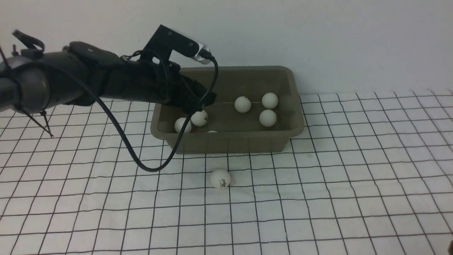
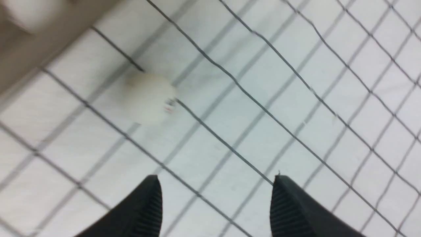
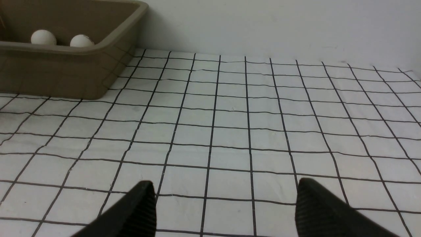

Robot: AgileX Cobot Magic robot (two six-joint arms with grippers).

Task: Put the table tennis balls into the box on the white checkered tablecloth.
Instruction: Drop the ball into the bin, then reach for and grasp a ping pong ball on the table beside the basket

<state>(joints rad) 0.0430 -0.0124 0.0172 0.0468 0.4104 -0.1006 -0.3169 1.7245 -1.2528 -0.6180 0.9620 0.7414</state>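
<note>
The olive-grey box [image 1: 226, 143] stands on the white checkered tablecloth [image 1: 354, 177] near the wall, with several table tennis balls in it, among them a group of three [image 1: 268, 118] on its right side and two [image 1: 183, 125] by its left wall. One more ball [image 1: 220, 178] with a dark logo lies on the cloth just in front of the box. My left gripper [image 1: 205, 101] hangs just in front of the box's left part. In the left wrist view it [image 2: 216, 179] is open and empty, with a blurred ball [image 2: 149, 98] and the box's rim [image 2: 19, 49] beyond. My right gripper [image 3: 226, 182] is open above bare cloth.
A black cable [image 1: 141, 164] hangs in a loop from my left arm before the box's left front corner. A pale wall [image 1: 318, 35] rises right behind the box. In the right wrist view the box's corner [image 3: 98, 65] stands far off.
</note>
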